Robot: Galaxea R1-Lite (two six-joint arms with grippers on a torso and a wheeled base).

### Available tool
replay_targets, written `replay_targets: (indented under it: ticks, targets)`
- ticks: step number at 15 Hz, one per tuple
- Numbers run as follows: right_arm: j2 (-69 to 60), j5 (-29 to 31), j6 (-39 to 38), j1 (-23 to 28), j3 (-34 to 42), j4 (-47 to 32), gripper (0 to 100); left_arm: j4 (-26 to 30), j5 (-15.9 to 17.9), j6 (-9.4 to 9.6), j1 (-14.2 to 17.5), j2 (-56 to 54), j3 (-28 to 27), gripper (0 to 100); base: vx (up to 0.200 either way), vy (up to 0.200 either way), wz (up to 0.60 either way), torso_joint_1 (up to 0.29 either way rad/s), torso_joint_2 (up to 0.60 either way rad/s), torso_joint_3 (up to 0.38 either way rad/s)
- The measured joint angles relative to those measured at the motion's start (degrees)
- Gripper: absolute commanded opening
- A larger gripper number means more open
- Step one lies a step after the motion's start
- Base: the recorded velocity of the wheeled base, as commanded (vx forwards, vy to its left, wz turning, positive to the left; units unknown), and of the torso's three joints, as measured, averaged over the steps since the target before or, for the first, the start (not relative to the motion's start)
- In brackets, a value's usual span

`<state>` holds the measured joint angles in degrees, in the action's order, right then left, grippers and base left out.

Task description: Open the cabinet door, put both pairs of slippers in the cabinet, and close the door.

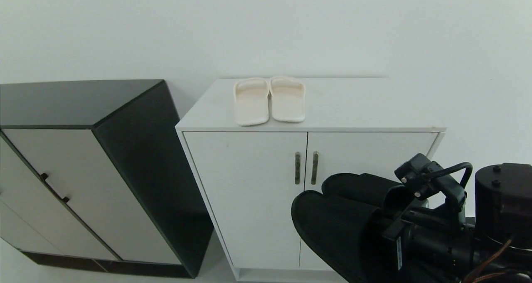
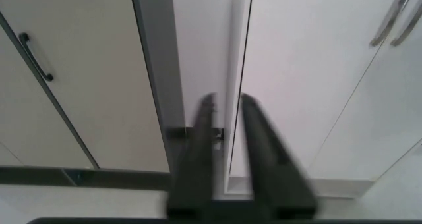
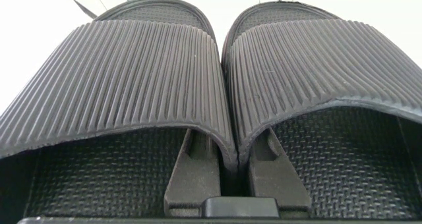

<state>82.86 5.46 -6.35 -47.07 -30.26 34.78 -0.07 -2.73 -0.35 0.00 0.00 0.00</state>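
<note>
We are inspecting a white two-door board cabinet standing against a plain pale wall. Both of its doors are sitting shut, and two slim metal bar handles are hanging upright on either side of the centre seam.

A pair of cream moulded open-toe slippers is lying side by side on top of the white cabinet. The two are touching, over the left door and close to the top's front edge.

The right gripper is holding a pair of black ribbed rubber slippers in front of the white cabinet's right door, lower than the handles. We cannot tell whether they are touching the door. One of its fingers is sitting inside each slipper, and together they are pinching the two adjoining side walls.

The left gripper is hanging low before the white cabinet's left edge, its fingers standing slightly apart with nothing between them.

A black cabinet with pale doors is standing just left of the white cabinet.
</note>
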Motion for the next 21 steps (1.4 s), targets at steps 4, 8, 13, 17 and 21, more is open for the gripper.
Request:
replay_targets:
  ticks: [4, 8, 13, 17, 21]
  targets:
    - [0.0, -0.1, 0.0, -0.1, 0.3, 0.1, 0, 0.1, 0.9, 1.85, 0.0, 0.0, 0.0, 100, 0.0, 0.0, 0.0, -0.165, 0.48, 0.315]
    - [0.1, -0.1, 0.0, -0.4, 0.4, 0.1, 0, -0.1, 1.1, 8.2, 0.0, 0.1, 0.0, 100, 0.0, 0.0, 0.0, -0.143, 0.47, 0.326]
    - [0.1, -0.1, 0.0, -0.6, 1.0, 0.2, 0, -0.3, 2.1, 9.19, -1.4, 2.5, -0.2, 100, 0.0, 0.0, 0.0, -0.095, 0.46, 0.354]
    - [0.2, -0.5, -0.4, -0.6, 2.0, 1.2, 0, -0.9, 2.2, 8.86, -2.0, 3.2, -0.5, 100, 0.0, 0.0, 0.0, -0.035, 0.43, 0.38]
    - [0.3, -0.6, -0.2, -0.5, 2.2, 1.2, 0, -2.3, 7.1, 3.74, -2.5, 9.8, -14.4, 100, 0.0, 0.0, 0.0, -0.004, 0.12, 0.108]
